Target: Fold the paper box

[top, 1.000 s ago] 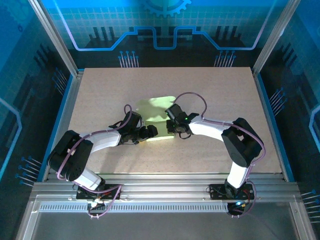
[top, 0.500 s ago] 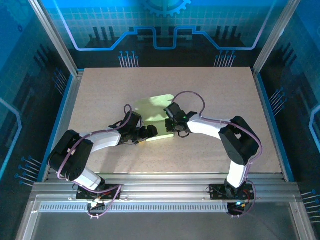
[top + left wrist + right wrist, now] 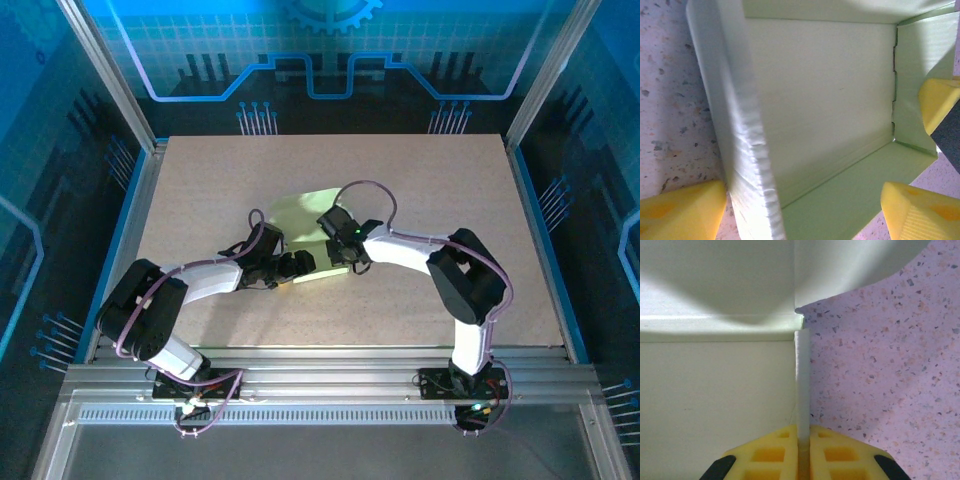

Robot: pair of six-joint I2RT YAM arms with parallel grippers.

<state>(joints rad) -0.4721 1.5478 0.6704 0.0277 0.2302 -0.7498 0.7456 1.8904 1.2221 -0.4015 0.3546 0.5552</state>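
Observation:
The paper box point(image 3: 300, 212) is pale lime-green card, partly folded, lying at the table's middle between the two arms. My left gripper point(image 3: 303, 263) is at its near edge. In the left wrist view, the box point(image 3: 830, 100) shows a floor panel with raised walls, and my left gripper point(image 3: 800, 215) stands open, one yellow fingertip on each side of it. My right gripper point(image 3: 337, 252) is at the box's right side. In the right wrist view it point(image 3: 804, 445) is shut on the thin upright edge of a side wall point(image 3: 803, 370).
The speckled table point(image 3: 450, 180) has free room all round the box. Metal frame rails run along its sides and near edge. A yellow finger of the right gripper point(image 3: 937, 105) shows by the box's far right corner in the left wrist view.
My right gripper has moved left and a little away from the bases, carrying the pinched wall with it. The box's far flap has shifted left. The left arm has stayed in place.

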